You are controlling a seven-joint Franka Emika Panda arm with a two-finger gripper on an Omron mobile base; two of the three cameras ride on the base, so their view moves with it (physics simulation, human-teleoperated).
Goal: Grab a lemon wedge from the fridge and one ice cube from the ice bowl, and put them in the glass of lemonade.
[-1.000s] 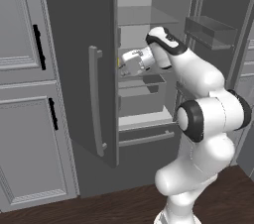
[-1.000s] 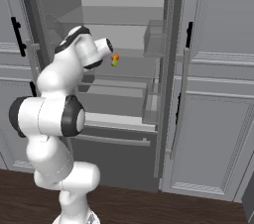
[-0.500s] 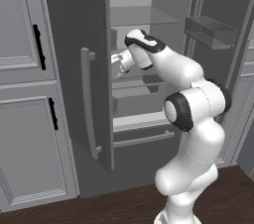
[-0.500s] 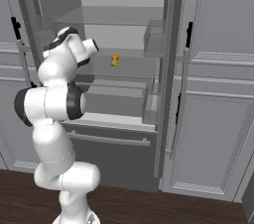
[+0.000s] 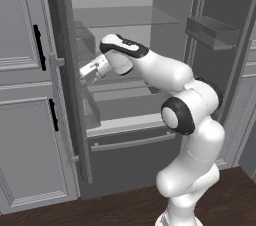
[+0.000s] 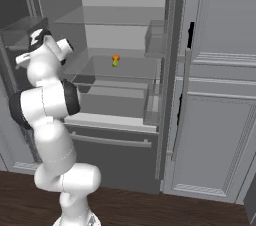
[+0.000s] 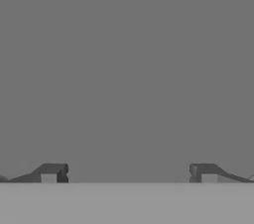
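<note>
Claw [image 7: 128, 172] spread wide in hand view, tips far apart w/ nothing between them, facing a flat plain grey surface at close range; can't tell which surface. In left base view the claw [image 5: 86, 76] sits at the left side of the fridge [image 5: 165, 30] opening, pointing left toward the inner face of the open left door [image 5: 67, 85], right beside it; touching or not, can't tell. Arm bends from the base at lower right, elbow mid-frame, wrist reaching up & left across the fridge front at abt middle-shelf height. In right base view the hand end is turned away behind the upper arm at far left, claw itself hidden there. Lemon wedge [image 6: 115, 60]: small yellow-green bit w/ an orange top, sitting on a glass shelf [image 6: 130, 67] inside the fridge, roughly centre of the shelf, well apart from the claw and to its right. Not gripped. Upper glass shelf [image 6: 115, 17] above it, a clear drawer/bin below. Door bins [image 5: 212, 32] on the open right door, clear, contents not visible. Lower fridge drawer [image 6: 112, 142] shut, w/ a long bar handle. Paneled grey cabinets [image 5: 22, 120] w/ dark handles left of the fridge; more paneled cabinets [image 6: 215, 120] on the right. Dark wood floor [image 6: 150, 210] below.
</note>
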